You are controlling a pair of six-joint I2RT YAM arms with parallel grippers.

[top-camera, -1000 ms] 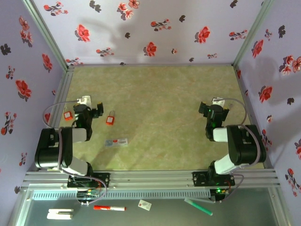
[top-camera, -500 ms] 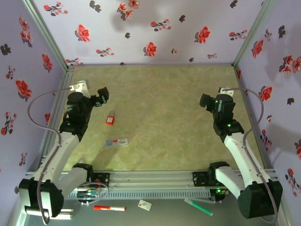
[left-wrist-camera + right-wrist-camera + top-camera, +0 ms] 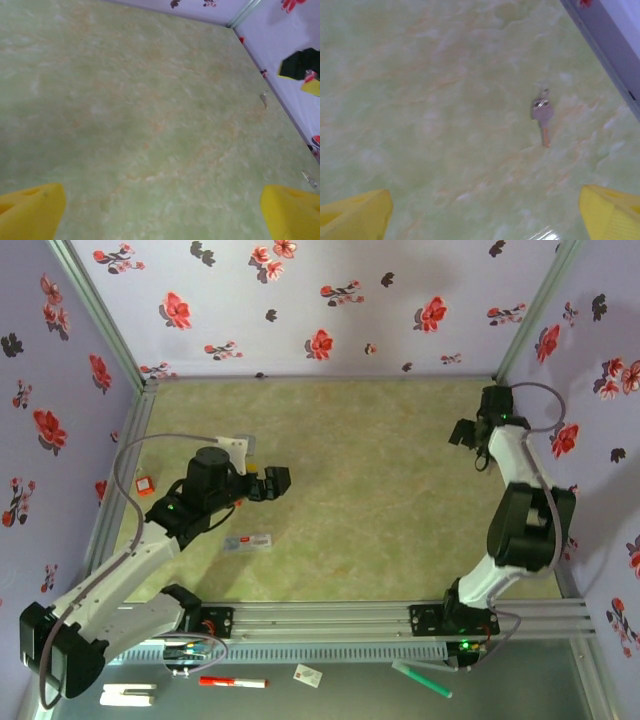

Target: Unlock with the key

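Padlock (image 3: 146, 485), small and red, lies at the 9 o'clock edge of the green table (image 3: 380, 540), close to the left wall. The left gripper (image 3: 275, 483) hangs above the table between 9 o'clock and the centre, jaws wide apart and holding nothing. A thin flat strip (image 3: 248, 541) lies at its 7 o'clock. The right gripper (image 3: 465, 432) hangs near the right wall at 2 o'clock, jaws also spread and empty. The key (image 3: 542, 114) lies flat on the table at 1 o'clock from that gripper's fingertips (image 3: 612, 215), untouched, blade pointing to 6 o'clock, near the wall rail.
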